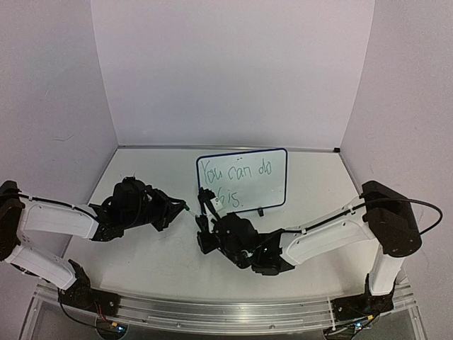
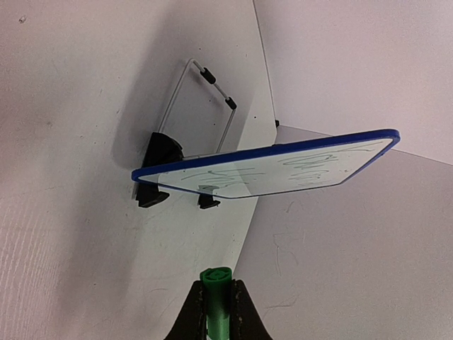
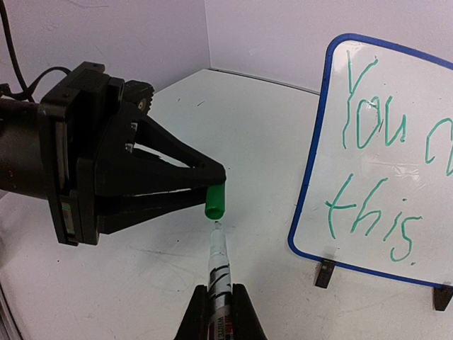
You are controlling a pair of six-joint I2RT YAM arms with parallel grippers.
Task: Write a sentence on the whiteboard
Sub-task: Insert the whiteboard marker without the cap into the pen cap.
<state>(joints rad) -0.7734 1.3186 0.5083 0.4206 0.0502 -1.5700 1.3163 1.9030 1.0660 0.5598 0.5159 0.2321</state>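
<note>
- Toward the back middle of the table: the whiteboard, upright on two black clip feet.
- Across its face in thin green handwriting, the sentence — "You can do" above, "this." below.
- At the left gripper: jaws closed narrow on a green cap, with its open end turned toward the right arm.
- At the right gripper: jaws pinched on a white marker pen, nib aimed at the cap's mouth.
- Nib right at the cap's opening — touching or not, cannot tell.
- Both grippers low over the table, just before the board's near-left corner, apart from it.
- Behind the board, in the left wrist view, a wire stand.
</note>
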